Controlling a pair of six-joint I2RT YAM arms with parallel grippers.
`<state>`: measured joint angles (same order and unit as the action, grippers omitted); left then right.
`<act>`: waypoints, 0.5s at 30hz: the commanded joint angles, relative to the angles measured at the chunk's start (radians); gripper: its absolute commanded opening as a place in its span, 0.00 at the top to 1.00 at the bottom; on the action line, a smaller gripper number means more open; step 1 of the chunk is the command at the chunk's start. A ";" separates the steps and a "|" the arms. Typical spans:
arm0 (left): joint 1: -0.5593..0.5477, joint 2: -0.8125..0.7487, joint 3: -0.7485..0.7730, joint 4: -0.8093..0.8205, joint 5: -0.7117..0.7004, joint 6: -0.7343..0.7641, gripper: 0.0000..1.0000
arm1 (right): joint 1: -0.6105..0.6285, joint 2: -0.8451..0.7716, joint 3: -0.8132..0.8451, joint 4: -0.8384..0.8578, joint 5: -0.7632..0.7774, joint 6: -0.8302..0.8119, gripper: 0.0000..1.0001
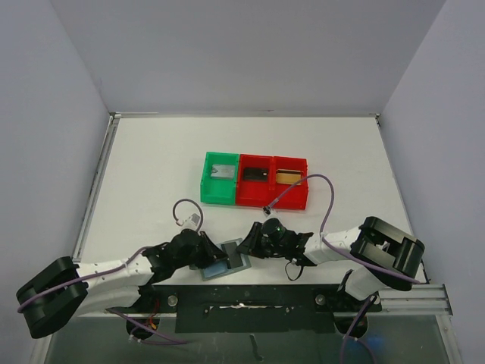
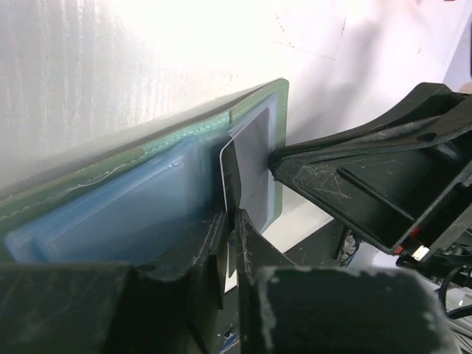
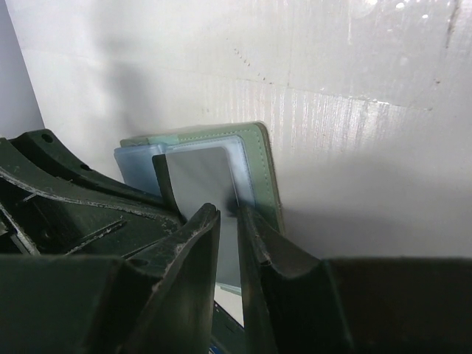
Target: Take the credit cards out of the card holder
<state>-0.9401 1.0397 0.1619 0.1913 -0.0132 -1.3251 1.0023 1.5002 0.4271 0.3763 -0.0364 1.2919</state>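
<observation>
A grey credit card (image 2: 254,155) shows partly out of its clear sleeve in the opened card holder (image 2: 133,214), which lies on the white tabletop (image 2: 147,59) between the robot's two hands. The left hand (image 2: 230,254) pinches the card's near edge, its fingers drawn almost together on the thin sheet just ahead of them. Opposite it, the right hand (image 3: 228,215) is clamped on the holder's end panel, its fingertips touching the sleeve right beside the card, seemingly to steady it.

The step in hand appears to be the pull itself: the card is gripped but not yet free. The next move calls for a straight draw along the sleeve, back toward the left hand. The right hand must meanwhile pin the holder so it does not travel with the card. Well beyond both hands stand a green bin (image 1: 220,180) and red bins (image 1: 273,182), a likely place for the freed card.
</observation>
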 commanded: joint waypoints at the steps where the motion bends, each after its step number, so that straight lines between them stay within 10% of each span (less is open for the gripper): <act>1: -0.002 -0.048 -0.012 0.076 0.013 -0.024 0.98 | 0.011 0.043 -0.027 -0.111 0.002 -0.021 0.80; 15: 0.011 -0.142 0.014 -0.102 0.009 0.006 1.00 | 0.008 0.028 -0.016 -0.154 0.018 -0.035 0.80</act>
<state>-0.9375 0.9268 0.1410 0.1520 -0.0067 -1.3499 1.0023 1.5017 0.4271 0.3771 -0.0380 1.2911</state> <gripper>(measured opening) 0.022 0.199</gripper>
